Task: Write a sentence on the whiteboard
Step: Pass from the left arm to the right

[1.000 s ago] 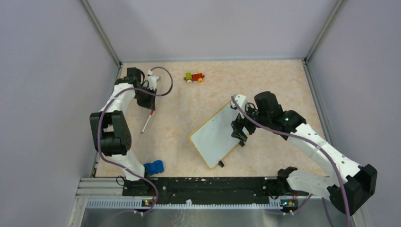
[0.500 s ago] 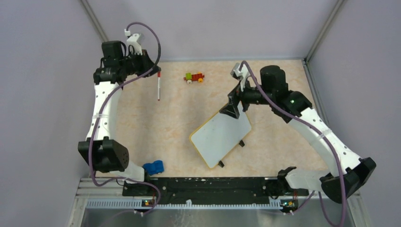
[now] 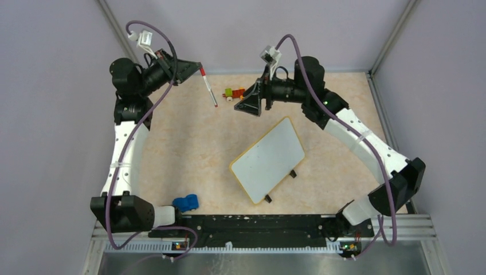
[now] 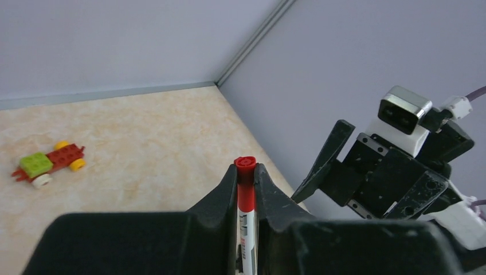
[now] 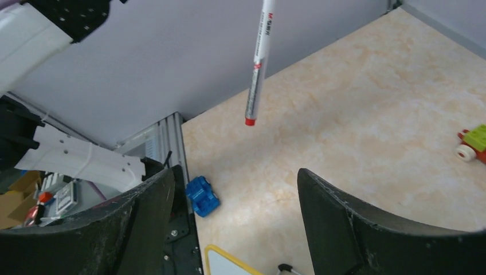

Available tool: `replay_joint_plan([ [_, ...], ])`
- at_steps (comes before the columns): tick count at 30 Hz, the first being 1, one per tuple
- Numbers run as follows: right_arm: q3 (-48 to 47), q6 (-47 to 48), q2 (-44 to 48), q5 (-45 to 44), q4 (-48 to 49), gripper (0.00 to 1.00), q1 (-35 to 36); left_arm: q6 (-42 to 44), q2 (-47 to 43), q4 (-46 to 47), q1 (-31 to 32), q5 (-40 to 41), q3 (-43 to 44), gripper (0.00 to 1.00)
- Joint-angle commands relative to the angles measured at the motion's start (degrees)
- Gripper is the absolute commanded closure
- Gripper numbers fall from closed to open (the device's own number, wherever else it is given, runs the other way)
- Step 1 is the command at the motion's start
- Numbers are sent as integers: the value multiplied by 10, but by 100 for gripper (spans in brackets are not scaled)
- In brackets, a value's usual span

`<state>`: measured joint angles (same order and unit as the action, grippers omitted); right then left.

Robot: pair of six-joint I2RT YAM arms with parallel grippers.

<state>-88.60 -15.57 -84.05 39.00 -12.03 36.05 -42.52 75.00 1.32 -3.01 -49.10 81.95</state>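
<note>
The whiteboard [image 3: 268,159] lies tilted on the table's middle, its white face blank inside a yellow rim; one corner [image 5: 220,264] shows below my right jaws. No sentence shows on it. My left gripper [image 3: 193,67] is raised at the back left, shut on a red-and-white marker [image 3: 209,87] that slants down to the right. The marker's red end [image 4: 245,177] sits pinched between the fingertips of the left gripper [image 4: 246,172]. My right gripper [image 3: 247,106] is raised at the back centre, open and empty, facing the marker [image 5: 258,63], which hangs in front of the right gripper [image 5: 235,192].
A red, green and yellow toy car [image 3: 235,93] [image 4: 49,163] sits near the back wall between the two grippers. A blue toy block [image 3: 186,202] [image 5: 202,196] lies by the left arm's base. Grey walls close in three sides.
The left arm lifted the marker off the table and swung it up toward the back. The right gripper left the whiteboard's edge, rose and turned toward the marker.
</note>
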Motion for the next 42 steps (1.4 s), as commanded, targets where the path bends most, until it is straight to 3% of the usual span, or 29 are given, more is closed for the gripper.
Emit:
replay_joint_plan([
  [1, -59, -46, -33, 13, 60, 24, 43, -170, -18, 169, 2, -27, -45, 100],
  [10, -118, -84, -93, -26, 63, 29, 60, -283, -33, 277, 3, -40, -104, 100],
  [17, -146, -105, -130, -32, 63, 36, 71, -307, -37, 302, 4, -41, -114, 100],
  [21, -154, -108, -141, -32, 64, 58, 79, -308, -35, 307, 4, -48, -113, 100],
  [25, -150, -97, -136, -40, 52, 96, 79, -301, -38, 305, 5, -50, -116, 100],
  [28, -138, -77, -123, -42, 39, 100, 79, -277, -41, 288, 5, -53, -116, 100],
  [29, -130, -68, -117, -41, 36, 100, 78, -264, -41, 281, 4, -56, -116, 96],
  [32, -104, -36, -90, -35, 20, 100, 72, -203, -41, 242, 1, -74, -107, 58],
  [35, -86, 36, -63, -39, -29, 100, 68, -141, -36, 202, -9, -111, -92, 40],
  [42, -85, 294, -20, -105, -258, 100, 68, 120, -19, -78, -15, -160, 6, 26],
])
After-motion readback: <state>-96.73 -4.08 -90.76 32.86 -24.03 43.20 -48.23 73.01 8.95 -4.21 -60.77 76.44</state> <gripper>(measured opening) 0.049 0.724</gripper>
